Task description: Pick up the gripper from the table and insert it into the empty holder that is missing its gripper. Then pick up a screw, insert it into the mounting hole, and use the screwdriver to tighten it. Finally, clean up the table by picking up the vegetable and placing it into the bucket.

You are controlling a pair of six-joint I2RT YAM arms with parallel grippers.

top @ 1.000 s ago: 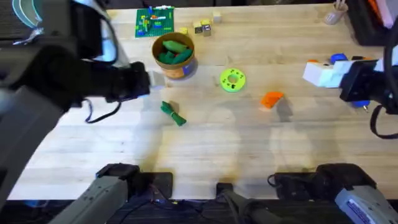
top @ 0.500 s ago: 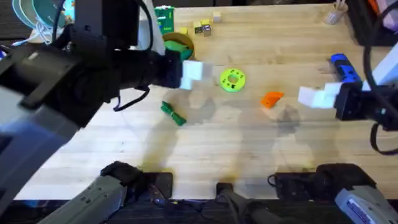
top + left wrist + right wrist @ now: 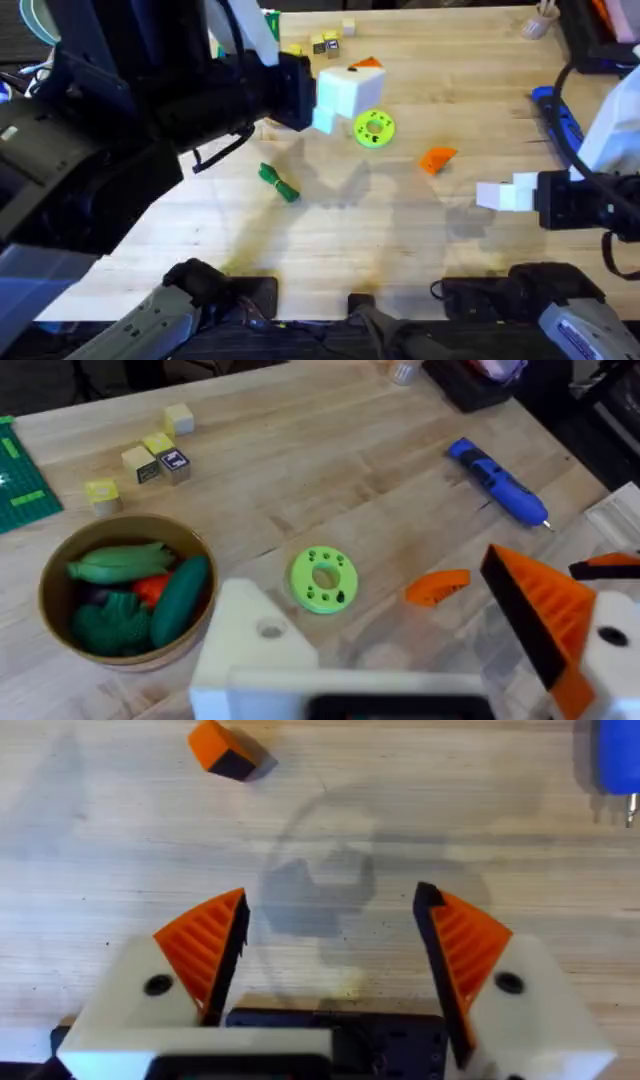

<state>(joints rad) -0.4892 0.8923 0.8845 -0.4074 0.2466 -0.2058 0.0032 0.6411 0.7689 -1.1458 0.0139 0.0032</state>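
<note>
The orange gripper (image 3: 437,158) lies on the table right of centre, also seen from both wrists (image 3: 437,587) (image 3: 225,748). My left gripper (image 3: 350,92) (image 3: 385,610) hangs open above the table beside the green disc. One of its fingers is the plain white holder (image 3: 255,645) with a hole; the other carries an orange pad. My right gripper (image 3: 490,195) (image 3: 330,910) is open and empty, nearer the front than the orange piece. The blue screwdriver (image 3: 555,110) (image 3: 497,480) lies at the far right. The slim vegetable (image 3: 278,183) lies left of centre. The bucket (image 3: 60,565) holds green toys. The screw is in a hole of the green disc.
A lime-green disc (image 3: 374,128) (image 3: 324,578) sits mid-table. Small blocks (image 3: 327,42) and a green brick plate (image 3: 20,480) lie at the back. My left arm spans the table's left half. Bare wood lies in front of the disc.
My left arm swung right over the bucket, bringing its gripper beside the green disc. My right gripper drew back toward the front edge and left, away from the screwdriver.
</note>
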